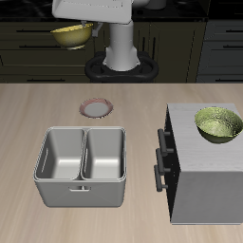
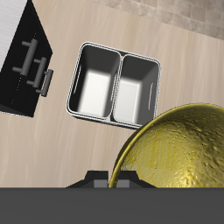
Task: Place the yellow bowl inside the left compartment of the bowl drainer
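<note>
The yellow bowl (image 1: 71, 35) hangs high above the table's back, well behind the bowl drainer (image 1: 82, 190). My gripper (image 1: 85, 28) is shut on the bowl's rim, mostly hidden under the white arm. In the wrist view the bowl (image 2: 179, 162) fills much of the frame, with its mottled inside showing and the dark fingers (image 2: 116, 180) at its edge. The grey drainer (image 2: 119, 56) lies far below, both compartments empty. Its left compartment (image 1: 61, 155) (image 2: 138, 92) is the one farther from the cabinet.
A big grey cabinet (image 1: 204, 185) (image 2: 19, 61) with dark handles stands beside the drainer. A larger yellow-green bowl (image 1: 218, 124) sits on top of it. A small round plate (image 1: 97, 107) lies behind the drainer.
</note>
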You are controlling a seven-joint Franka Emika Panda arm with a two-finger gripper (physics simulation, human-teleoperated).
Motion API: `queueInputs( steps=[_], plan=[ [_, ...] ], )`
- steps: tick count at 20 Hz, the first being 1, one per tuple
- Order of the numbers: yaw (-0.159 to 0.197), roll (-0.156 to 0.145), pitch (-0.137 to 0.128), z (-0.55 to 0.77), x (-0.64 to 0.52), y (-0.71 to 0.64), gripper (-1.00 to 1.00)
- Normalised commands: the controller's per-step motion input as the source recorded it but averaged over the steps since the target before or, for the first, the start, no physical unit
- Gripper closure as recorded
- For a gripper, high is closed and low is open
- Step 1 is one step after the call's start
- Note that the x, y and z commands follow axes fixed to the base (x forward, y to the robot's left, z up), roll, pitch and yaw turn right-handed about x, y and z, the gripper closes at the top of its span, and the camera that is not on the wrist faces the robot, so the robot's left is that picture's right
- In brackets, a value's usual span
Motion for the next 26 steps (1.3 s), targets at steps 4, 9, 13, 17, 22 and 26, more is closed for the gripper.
queueInputs(
  steps=[4, 9, 13, 17, 22, 26],
  plan=[
    [-0.008, -0.016, -0.017, 0.09, 0.15, 0.07, 1.0],
    [0.001, -0.005, -0.009, 0.02, 0.18, 0.01, 1.0],
    [-0.011, 0.019, -0.01, 0.02, 0.22, 0.14, 1.0],
    [-0.001, 0.038, 0.001, -0.01, 0.19, 0.26, 1.0],
    [0.014, 0.056, 0.007, -0.03, 0.26, 0.47, 1.0],
    [0.004, 0.038, 0.01, -0.04, 0.19, 0.27, 1.0]
  ],
)
